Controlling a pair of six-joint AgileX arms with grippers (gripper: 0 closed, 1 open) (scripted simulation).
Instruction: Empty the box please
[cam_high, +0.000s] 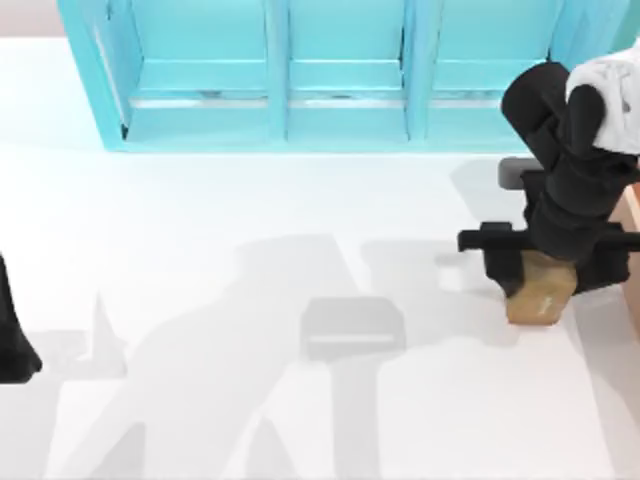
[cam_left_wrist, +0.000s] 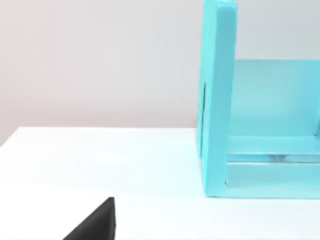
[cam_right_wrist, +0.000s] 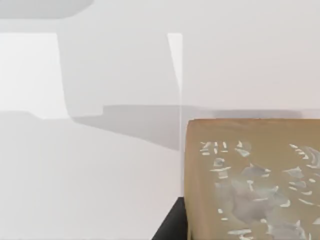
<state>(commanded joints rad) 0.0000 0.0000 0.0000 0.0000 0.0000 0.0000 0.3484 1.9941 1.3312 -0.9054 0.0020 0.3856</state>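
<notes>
My right gripper (cam_high: 545, 272) is shut on a small olive-brown carton (cam_high: 540, 298) with a white mark, near the table's right side. In the right wrist view the carton (cam_right_wrist: 252, 180) sits close to the camera, with one dark finger (cam_right_wrist: 172, 226) against its side. A thin tan strip of the box (cam_high: 632, 235) shows at the right edge, just right of the gripper; its inside is out of view. My left arm (cam_high: 14, 340) is parked at the table's left edge, and one black fingertip (cam_left_wrist: 95, 226) shows in the left wrist view.
A big turquoise shelf cabinet (cam_high: 340, 90) stands along the back of the table; its end wall (cam_left_wrist: 217, 100) rises ahead in the left wrist view. White tabletop (cam_high: 250, 250) stretches between the two arms, crossed by grey shadows.
</notes>
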